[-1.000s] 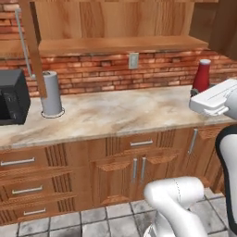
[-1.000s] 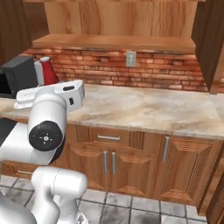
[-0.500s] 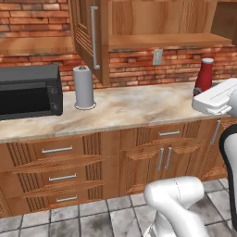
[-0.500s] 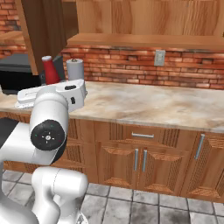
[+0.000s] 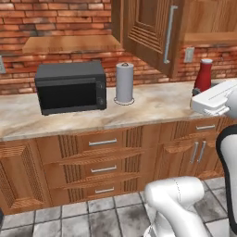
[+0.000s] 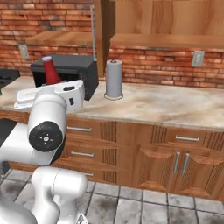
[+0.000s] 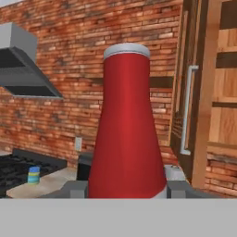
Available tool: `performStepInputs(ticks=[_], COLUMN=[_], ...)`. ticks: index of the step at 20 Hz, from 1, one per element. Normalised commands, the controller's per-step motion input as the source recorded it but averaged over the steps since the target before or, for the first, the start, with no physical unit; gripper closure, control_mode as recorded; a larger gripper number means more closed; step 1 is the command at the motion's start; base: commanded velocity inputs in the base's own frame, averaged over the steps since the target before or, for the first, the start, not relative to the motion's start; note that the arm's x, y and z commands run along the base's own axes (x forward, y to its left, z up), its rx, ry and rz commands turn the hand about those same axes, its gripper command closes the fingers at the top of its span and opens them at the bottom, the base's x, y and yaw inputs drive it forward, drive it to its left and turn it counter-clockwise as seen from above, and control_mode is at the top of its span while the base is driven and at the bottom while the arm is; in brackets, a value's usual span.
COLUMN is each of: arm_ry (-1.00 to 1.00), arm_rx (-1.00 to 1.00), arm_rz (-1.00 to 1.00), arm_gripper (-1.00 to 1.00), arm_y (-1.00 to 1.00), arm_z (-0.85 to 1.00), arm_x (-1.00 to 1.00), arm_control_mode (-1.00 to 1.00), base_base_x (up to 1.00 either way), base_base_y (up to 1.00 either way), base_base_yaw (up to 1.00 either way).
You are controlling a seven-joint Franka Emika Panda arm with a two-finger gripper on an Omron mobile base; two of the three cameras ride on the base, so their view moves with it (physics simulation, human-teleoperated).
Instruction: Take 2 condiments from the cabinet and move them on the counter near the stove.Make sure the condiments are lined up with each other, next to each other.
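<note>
1. The gripper [image 7: 126, 190] is clamped on the red bottle [image 7: 126, 125]; its two fingers [image 7: 74, 189] press the wide base from both sides.
2. The red bottle stands upright in the grip, with a pale cap on top. No label or writing can be read on it.
3. In the left base view the red bottle [image 5: 202, 76] is held above the counter [image 5: 157, 104], in front of the brick wall.
4. The jar [image 7: 34, 175], with blue lid, yellow body and blue band, stands on the counter just beside the stove [image 7: 18, 167]. Its label is too small to read.
5. A black microwave [image 5: 70, 87] and a grey paper towel roll [image 5: 124, 83] stand on the counter, near each other.
6. The cabinet door [image 5: 150, 32] hangs open above the roll.
</note>
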Motion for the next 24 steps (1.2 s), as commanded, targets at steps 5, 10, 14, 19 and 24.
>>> performStepInputs(ticks=[5, 10, 14, 19, 24], arm_ry=[0.00, 0.00, 0.00, 0.00, 0.00], arm_rx=[0.00, 0.00, 0.00, 0.00, 0.00], arm_rz=[0.00, 0.00, 0.00, 0.00, 0.00], arm_gripper=[1.00, 1.00, 1.00, 1.00, 1.00], arm_y=[0.00, 0.00, 0.00, 0.00, 0.00], arm_z=[0.00, 0.00, 0.00, 0.00, 0.00], arm_x=[0.00, 0.00, 0.00, 0.00, 0.00], arm_control_mode=[1.00, 1.00, 1.00, 1.00, 1.00], base_base_x=[0.00, 0.13, 0.11, 0.12, 0.18], base_base_y=[0.89, 0.86, 0.89, 0.88, 0.82], base_base_yaw=[0.00, 0.01, 0.00, 0.01, 0.00])
